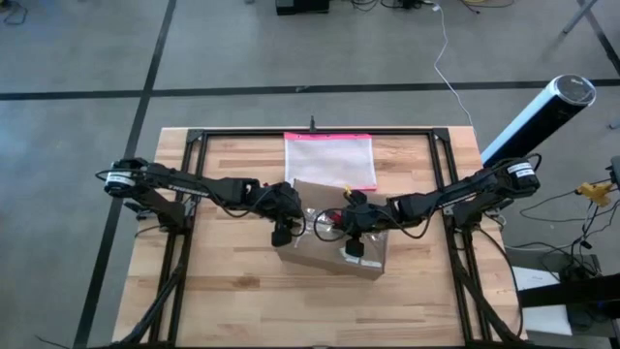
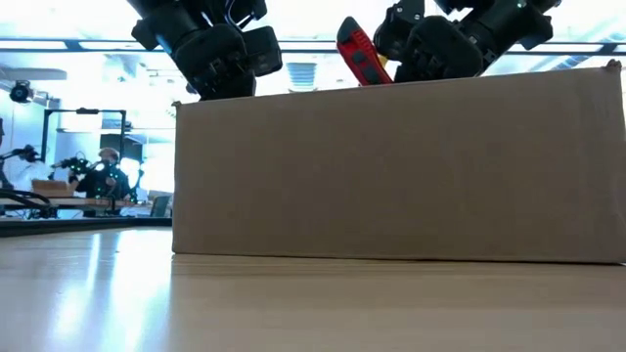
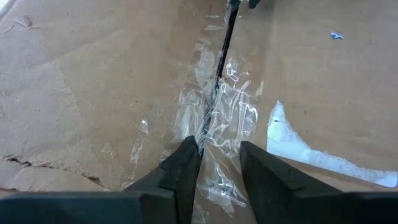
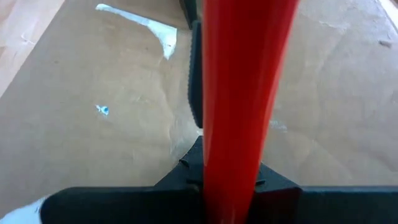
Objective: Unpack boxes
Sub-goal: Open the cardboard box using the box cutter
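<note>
Box (image 1: 334,247), brown cardboard, sits mid-table, flaps closed, crumpled clear tape (image 3: 217,124) along top seam. My left gripper (image 3: 219,163) hovers low over tape, fingers slightly spread, nothing between them. My right gripper (image 1: 355,244) over box top, fingers clamped on red cutter (image 4: 245,93), angled toward seam. Pink-edged pouch (image 1: 329,160) lies flat just behind box on wooden table (image 1: 232,291).

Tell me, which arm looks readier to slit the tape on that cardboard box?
Probably the right: its pincer grips a red cutter above the cardboard box, whereas the left pincer hovers open over the taped seam.
</note>
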You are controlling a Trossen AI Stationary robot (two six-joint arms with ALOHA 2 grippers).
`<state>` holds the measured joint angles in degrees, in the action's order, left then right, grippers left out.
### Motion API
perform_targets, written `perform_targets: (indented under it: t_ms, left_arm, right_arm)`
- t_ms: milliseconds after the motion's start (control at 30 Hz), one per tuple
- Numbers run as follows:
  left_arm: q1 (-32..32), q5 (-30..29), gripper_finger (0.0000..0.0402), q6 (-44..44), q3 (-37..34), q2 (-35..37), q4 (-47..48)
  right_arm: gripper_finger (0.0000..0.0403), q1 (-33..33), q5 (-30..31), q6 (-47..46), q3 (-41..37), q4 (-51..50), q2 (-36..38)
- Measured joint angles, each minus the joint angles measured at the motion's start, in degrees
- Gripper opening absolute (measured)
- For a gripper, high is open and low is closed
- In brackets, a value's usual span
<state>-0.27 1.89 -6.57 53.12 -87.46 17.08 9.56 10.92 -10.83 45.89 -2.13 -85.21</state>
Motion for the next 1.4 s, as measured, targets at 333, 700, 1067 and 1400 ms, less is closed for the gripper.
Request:
perform_targets:
  t_ms: [333, 700, 1067, 1400]
  left_arm:
    - [0.0, 0.0, 0.0117, -0.3, 0.0, 0.0, 0.0]
    - [0.0, -0.1, 0.0110, -0.4, 0.0, 0.0, 0.0]
    - [0.0, 0.0, 0.0118, -0.4, 0.0, 0.0, 0.2]
    - [0.0, -0.1, 0.0117, -0.4, 0.0, 0.0, 0.2]
  right_arm:
    - [0.0005, 2.2, 2.7, -2.5, -1.7, -5.9, 5.3]
    - [0.0005, 4.5, 7.1, -5.9, -3.2, -10.5, 9.5]
    - [0.0005, 5.3, 9.4, -7.8, -3.4, -16.2, 14.5]
    - [0.0005, 7.1, 11.9, -11.6, -5.3, -18.4, 16.9]
